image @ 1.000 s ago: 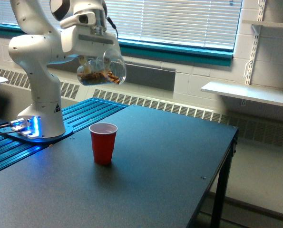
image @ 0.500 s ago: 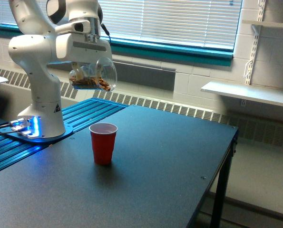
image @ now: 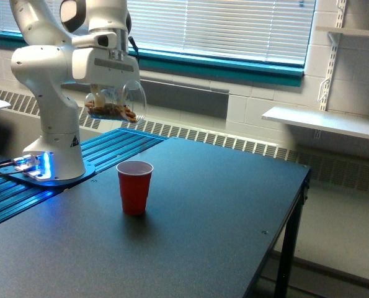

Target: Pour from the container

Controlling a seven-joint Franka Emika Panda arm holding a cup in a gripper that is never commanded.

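Exterior view: the container point(image: 114, 103), gripped by the gripper point(image: 110, 88), is held tilted above the red cup point(image: 134, 187), nuts unpoured, the pour judged undone.

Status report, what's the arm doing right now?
End effector shut on clear container, held tipped on its side in the air, nuts inside. Red cup upright on table, below, toward the exterior view's right. Nothing between them.
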